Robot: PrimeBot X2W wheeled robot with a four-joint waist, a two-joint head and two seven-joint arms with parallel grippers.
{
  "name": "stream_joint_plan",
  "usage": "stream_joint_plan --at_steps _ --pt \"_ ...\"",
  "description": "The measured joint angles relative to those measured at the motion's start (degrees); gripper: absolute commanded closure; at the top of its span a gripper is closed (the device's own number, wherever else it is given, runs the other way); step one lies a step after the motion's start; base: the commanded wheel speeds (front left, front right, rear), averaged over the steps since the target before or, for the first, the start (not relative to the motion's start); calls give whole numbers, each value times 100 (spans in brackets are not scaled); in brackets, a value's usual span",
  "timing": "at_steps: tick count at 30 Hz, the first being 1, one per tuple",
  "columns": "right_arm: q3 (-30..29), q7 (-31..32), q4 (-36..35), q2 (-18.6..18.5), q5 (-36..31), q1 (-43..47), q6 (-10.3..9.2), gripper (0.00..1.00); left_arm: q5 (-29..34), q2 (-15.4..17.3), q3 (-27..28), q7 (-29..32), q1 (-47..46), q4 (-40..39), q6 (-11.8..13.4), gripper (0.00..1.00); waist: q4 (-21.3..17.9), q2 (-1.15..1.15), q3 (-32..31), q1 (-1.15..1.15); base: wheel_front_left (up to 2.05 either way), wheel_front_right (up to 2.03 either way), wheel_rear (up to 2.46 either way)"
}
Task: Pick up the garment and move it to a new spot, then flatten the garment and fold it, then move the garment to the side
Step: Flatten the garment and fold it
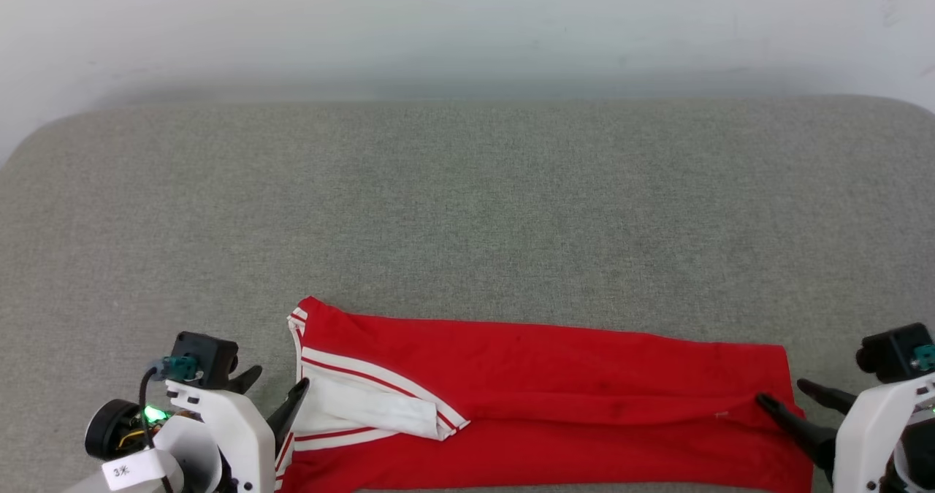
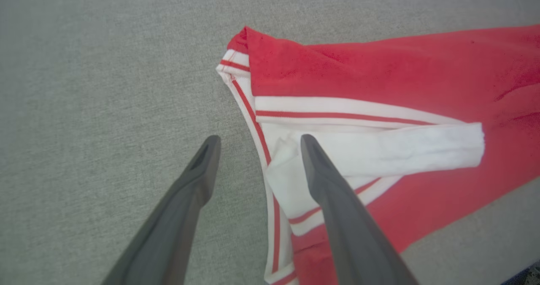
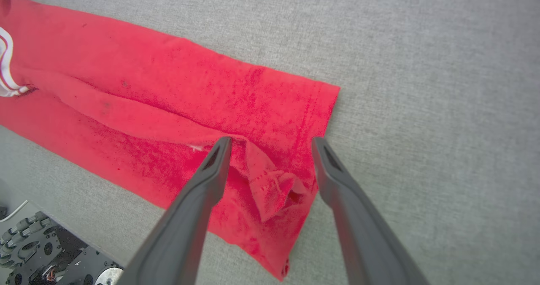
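red, white-trimmed sleeveless jersey point(image 1: 548, 376) lies folded lengthwise at the grey fabric pad point(image 1: 467, 201)'s near edge; left hand point(image 1: 276, 391), right hand point(image 1: 783, 394) gape empty; cross-fold, side move likely remain

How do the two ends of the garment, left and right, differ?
On the garment, the end at the left gripper shows white panels and red-striped trim; the end at the right gripper is plain red. The left end carries a folded white flap; the right end has a bunched wrinkle. Both lie on the grey surface.
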Motion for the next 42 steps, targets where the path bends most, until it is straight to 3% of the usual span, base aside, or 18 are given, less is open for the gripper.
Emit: stream_joint_plan --at_steps 12,19,22,28,42 --pt "-895 1161 -526 -459 621 90 0 0 405 -92 665 -1285 416 -409 1233 0 146 0 -169 0 0 0 0" --pt "-1057 1842 -191 -494 911 104 -1 0 1268 -472 1596 -1361 838 -606 1873 0 353 0 -121 0 0 0 0" --pt "-1045 2006 -8 -368 1048 142 -1 0 1736 -733 2132 -1368 1210 -747 2008 0 453 0 -73 0 0 0 0" --pt "-977 2097 327 -164 1184 152 -1 0 2530 -1211 3033 -1368 1865 -851 1875 0 638 0 49 0 0 0 0" --pt "-457 1703 854 120 1639 23 -13 0 4169 -2641 4615 -1369 2841 -886 980 0 870 0 289 0 0 0 0"
